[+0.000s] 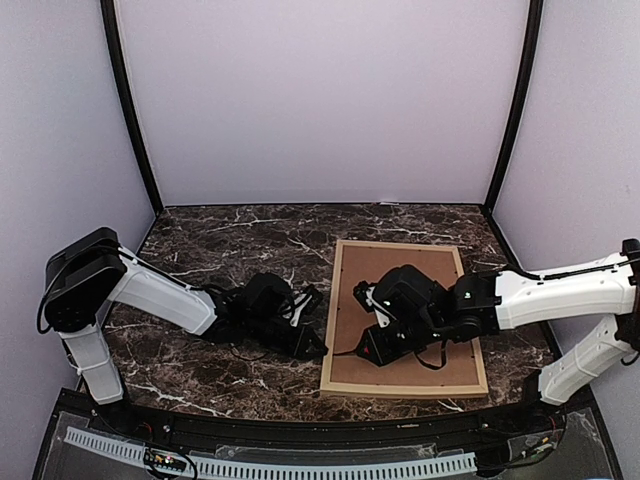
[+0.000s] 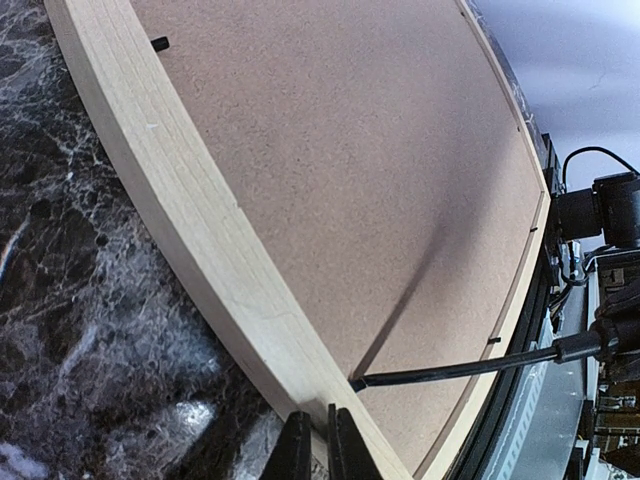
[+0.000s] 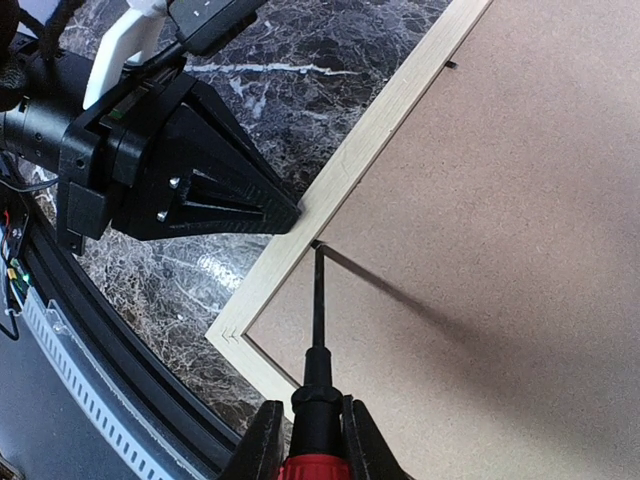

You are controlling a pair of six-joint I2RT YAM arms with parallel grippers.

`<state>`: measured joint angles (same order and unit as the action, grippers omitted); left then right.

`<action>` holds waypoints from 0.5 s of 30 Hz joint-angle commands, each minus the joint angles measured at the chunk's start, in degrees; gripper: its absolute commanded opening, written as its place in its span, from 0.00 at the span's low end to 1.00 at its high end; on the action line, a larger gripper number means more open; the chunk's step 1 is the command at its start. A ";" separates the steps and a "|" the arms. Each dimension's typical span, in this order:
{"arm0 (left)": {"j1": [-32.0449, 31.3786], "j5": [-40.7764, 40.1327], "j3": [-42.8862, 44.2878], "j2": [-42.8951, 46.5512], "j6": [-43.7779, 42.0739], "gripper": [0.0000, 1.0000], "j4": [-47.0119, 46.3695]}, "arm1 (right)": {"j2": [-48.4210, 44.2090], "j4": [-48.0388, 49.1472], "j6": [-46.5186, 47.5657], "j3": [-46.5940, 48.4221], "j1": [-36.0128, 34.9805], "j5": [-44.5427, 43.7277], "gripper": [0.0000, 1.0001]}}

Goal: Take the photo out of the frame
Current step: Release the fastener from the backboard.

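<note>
Frame (image 1: 331,320) lies face down. Left gripper (image 2: 320,440), fingers nearly together and empty, abuts its 9 o'clock rail. Right gripper (image 3: 312,420) clamps a screwdriver (image 3: 317,300), tip inside that rail.

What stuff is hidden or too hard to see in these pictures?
- The photo: no view shows it; the frame lies back up, filled by the brown backing board.
- Handle of the screwdriver: right wrist view, cut off by the bottom edge, inside the right gripper.
- Small black tabs at the board's edge: too small in the top view.
- Left gripper: left wrist view shows only fingertips; the bottom edge cuts the rest.
</note>
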<state>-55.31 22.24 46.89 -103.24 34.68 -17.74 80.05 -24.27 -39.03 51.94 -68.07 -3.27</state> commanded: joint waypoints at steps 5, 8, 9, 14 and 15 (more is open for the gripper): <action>-3.04 0.36 0.13 -4.67 -1.54 0.08 1.53 | 1.99 14.94 2.65 5.07 -1.64 1.49 0.00; -3.13 0.45 0.08 -4.83 -1.54 0.08 1.40 | 2.55 15.66 3.11 5.56 -1.83 1.78 0.00; -3.14 0.49 0.12 -4.85 -1.54 0.08 1.40 | 2.70 15.86 3.36 5.83 -1.87 2.06 0.00; -3.23 0.53 0.21 -5.08 -1.50 0.08 1.39 | 3.35 16.87 4.58 7.38 -2.84 2.17 0.00; -3.23 0.52 0.22 -5.10 -1.47 0.08 1.39 | 3.30 17.07 4.81 7.67 -3.06 2.05 0.00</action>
<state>-55.31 22.06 46.92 -103.55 34.68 -18.41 82.00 -27.24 -36.25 55.18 -68.99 -4.84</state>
